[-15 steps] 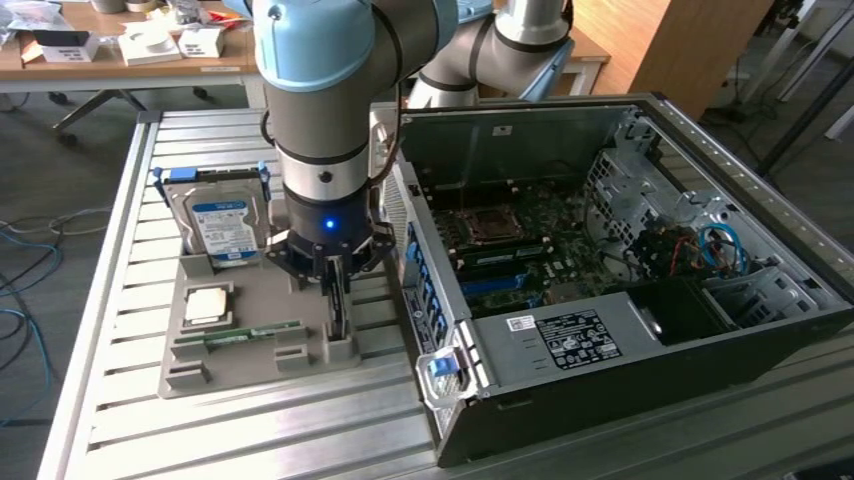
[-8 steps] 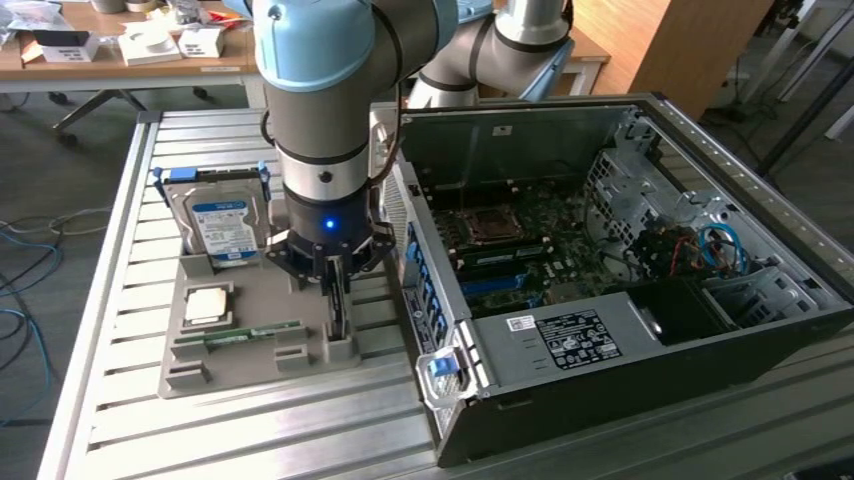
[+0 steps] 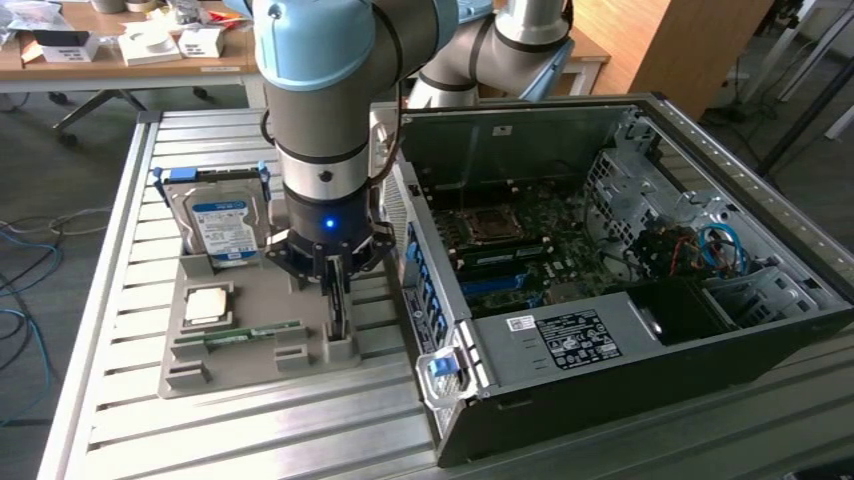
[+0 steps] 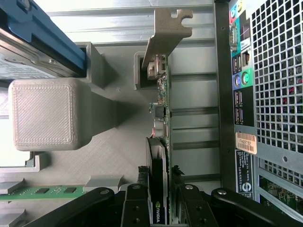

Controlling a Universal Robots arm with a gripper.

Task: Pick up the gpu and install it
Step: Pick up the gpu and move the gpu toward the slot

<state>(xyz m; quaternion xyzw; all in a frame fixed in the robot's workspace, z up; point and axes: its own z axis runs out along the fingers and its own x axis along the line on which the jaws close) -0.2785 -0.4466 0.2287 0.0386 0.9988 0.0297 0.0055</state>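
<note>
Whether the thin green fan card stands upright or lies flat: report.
Upright: green fan card stands on edge, slotted in the grey plastic tray.

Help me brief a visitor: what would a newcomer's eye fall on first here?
The big blue-and-silver robot arm dominates, its gripper closed on the gpu, which stands on edge in a gray tray. At the exterior view's right lies an open computer case, motherboard exposed.
</note>
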